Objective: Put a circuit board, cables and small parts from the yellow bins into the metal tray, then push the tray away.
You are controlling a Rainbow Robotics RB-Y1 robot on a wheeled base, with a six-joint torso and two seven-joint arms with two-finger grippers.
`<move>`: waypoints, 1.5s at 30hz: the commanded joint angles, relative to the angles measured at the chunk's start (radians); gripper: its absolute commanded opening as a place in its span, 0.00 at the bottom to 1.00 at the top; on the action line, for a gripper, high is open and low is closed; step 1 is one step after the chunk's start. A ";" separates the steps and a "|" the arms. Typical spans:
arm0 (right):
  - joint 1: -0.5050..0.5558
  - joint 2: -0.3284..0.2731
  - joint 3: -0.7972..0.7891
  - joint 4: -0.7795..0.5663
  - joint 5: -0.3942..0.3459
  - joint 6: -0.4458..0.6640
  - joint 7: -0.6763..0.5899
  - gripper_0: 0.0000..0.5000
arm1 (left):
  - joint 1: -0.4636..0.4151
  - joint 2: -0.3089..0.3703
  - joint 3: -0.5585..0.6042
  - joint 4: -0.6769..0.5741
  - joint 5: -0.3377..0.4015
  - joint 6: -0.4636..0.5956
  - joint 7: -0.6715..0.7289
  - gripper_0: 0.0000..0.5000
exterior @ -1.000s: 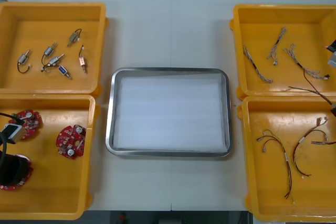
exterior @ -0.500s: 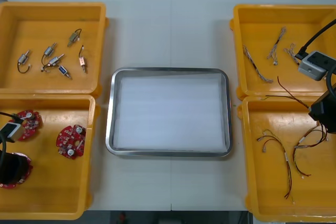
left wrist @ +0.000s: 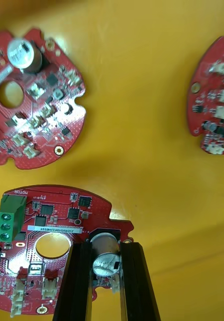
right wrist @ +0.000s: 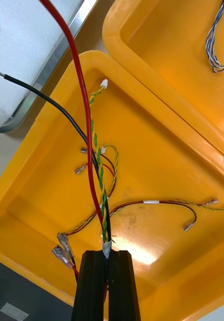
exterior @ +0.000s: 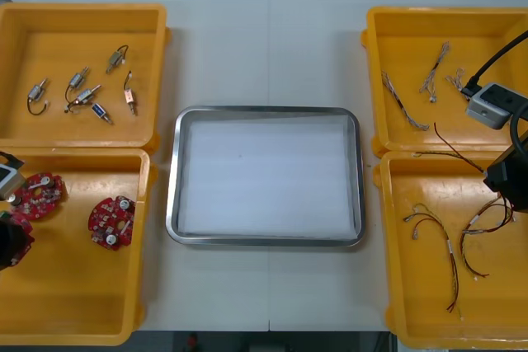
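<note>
At the front view's left edge, over the near left yellow bin [exterior: 82, 294], my left gripper [exterior: 7, 241] is shut on a round red circuit board [exterior: 20, 242]. In the left wrist view the left gripper [left wrist: 104, 246] clamps the silver capacitor on that circuit board [left wrist: 51, 225]. My right gripper [exterior: 505, 183] hangs over the near right yellow bin [exterior: 412, 302], shut on a bundle of cables [exterior: 458, 150] that trails toward the metal tray [exterior: 172, 195]. In the right wrist view the right gripper [right wrist: 107, 253] holds red, black and twisted yellow cables [right wrist: 84, 110].
Two more circuit boards [exterior: 111, 222] [exterior: 37, 195] lie in the near left bin. Small metal parts [exterior: 82, 92] sit in the far left bin [exterior: 82, 2]. Blue and white cables [exterior: 400, 103] lie in the far right bin [exterior: 412, 26]. Red and yellow cables [exterior: 450, 253] remain under the right gripper.
My left gripper has moved back toward the far side of its bin with the circuit board. The right arm came in from the right edge, carrying the cable bundle leftward.
</note>
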 commanded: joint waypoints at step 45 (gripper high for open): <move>-0.025 -0.005 0.008 -0.025 -0.007 0.005 0.002 0.00 | -0.647 -0.115 -0.561 -0.295 -0.106 0.356 1.138 0.00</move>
